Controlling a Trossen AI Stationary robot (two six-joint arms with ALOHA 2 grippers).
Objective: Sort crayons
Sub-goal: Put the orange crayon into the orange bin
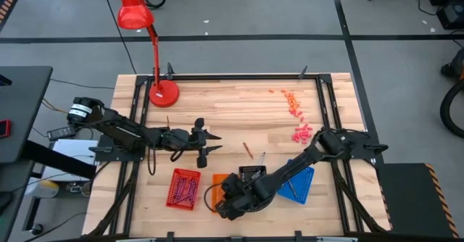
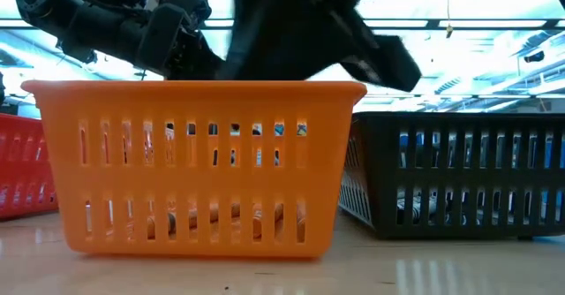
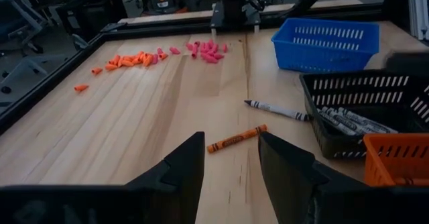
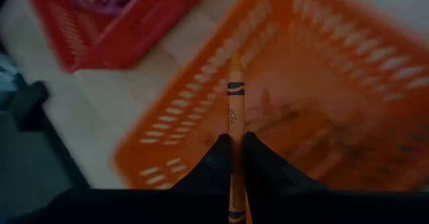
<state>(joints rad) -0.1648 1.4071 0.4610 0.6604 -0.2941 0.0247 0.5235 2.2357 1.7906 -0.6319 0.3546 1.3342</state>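
Fingers of right gripper (image 4: 234,158) clenched on an orange crayon (image 4: 234,110), held w/ tip pointing away from the wrist, over the orange tray (image 4: 322,103); red tray (image 4: 114,23) just beside it holds purple-ish crayons. In high view right gripper (image 1: 226,202) sits at table's near edge over the orange tray (image 1: 217,182), arm stretched across the black tray (image 1: 251,172) and partly covering the blue tray (image 1: 301,186). Left gripper (image 3: 231,158) released, jaws part open, raised over bare wood; btwn its fingers, a bit ahead, lies a 2nd orange crayon (image 3: 236,138), apart from both. Further on, a white/grey crayon (image 3: 276,109) lies w/ one end touching the black tray (image 3: 375,110), which holds more grey ones. Blue tray (image 3: 325,43) beyond that. Pink & orange bits (image 3: 154,55) scattered near far edge, side by side. High view: left gripper (image 1: 210,141) mid-table, red lamp (image 1: 145,39) at far left corner. Low view: orange tray (image 2: 194,162) fills the front, blocks most of what's behind; dark arm parts above its rim, black tray (image 2: 459,171) beside it.
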